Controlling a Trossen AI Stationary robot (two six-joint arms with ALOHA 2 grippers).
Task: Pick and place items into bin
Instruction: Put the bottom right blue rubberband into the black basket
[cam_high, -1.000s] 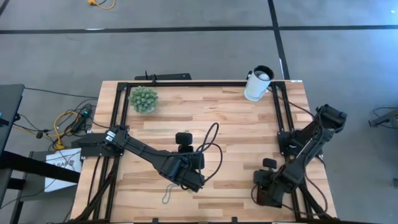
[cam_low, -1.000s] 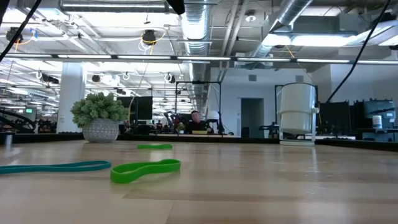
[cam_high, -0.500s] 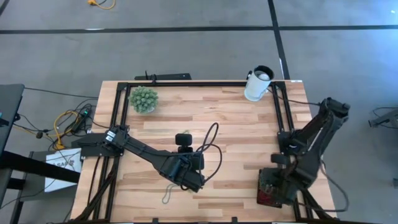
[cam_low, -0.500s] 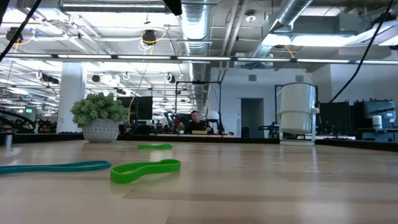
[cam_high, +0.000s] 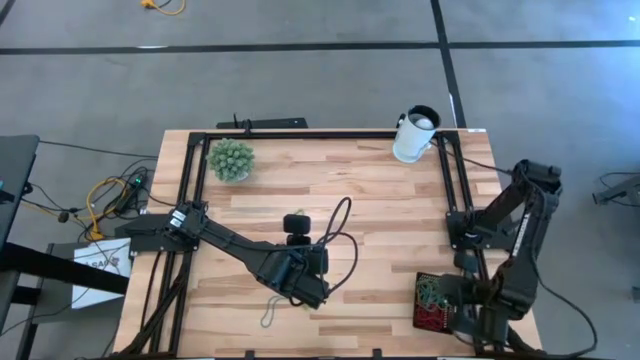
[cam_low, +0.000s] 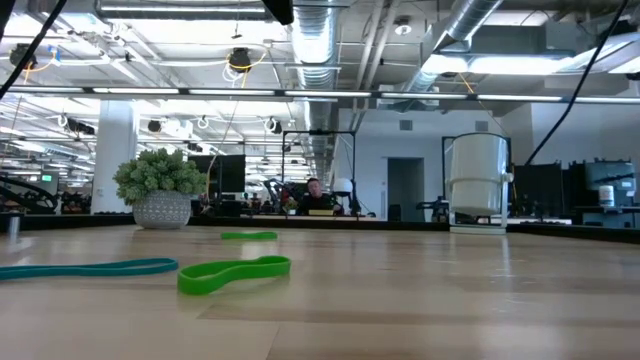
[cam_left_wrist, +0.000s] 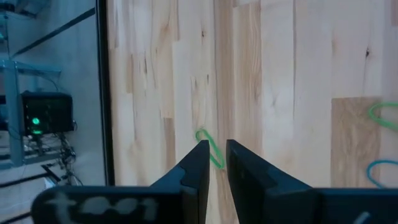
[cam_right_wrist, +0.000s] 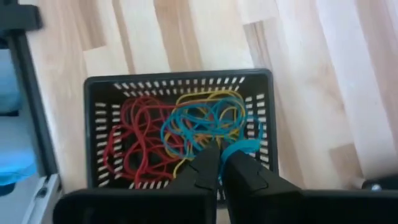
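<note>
Two pincers | right pincer (cam_right_wrist: 219, 163) over bin (cam_right_wrist: 93, 124), nipping blue band (cam_right_wrist: 239, 146) | left pincer (cam_left_wrist: 216, 155) nearly closed, empty, above green band (cam_left_wrist: 210, 146)

Desk (cam_high: 380, 200): pale wood, plank-striped grain, black frame edge. Bin (cam_right_wrist: 92, 124): black, white slot-like marks along the inside walls. Inside it, red loops (cam_right_wrist: 134, 143) on the frame's left, blue loops (cam_right_wrist: 199, 127) centre, yellow loops (cam_right_wrist: 208, 99) mixed through. Blue band (cam_right_wrist: 239, 146) just above the dark right gripper (cam_right_wrist: 221, 163). Left gripper (cam_left_wrist: 216, 155) black; thin green band (cam_left_wrist: 210, 146) at its tips. Low view: bright green loop (cam_low: 233, 272) lower left, teal band (cam_low: 85, 268) at far left. Spiky plant ball (cam_high: 230, 158) pale green. Cup (cam_high: 412, 135) white, dark rim. Floor grey.
</note>
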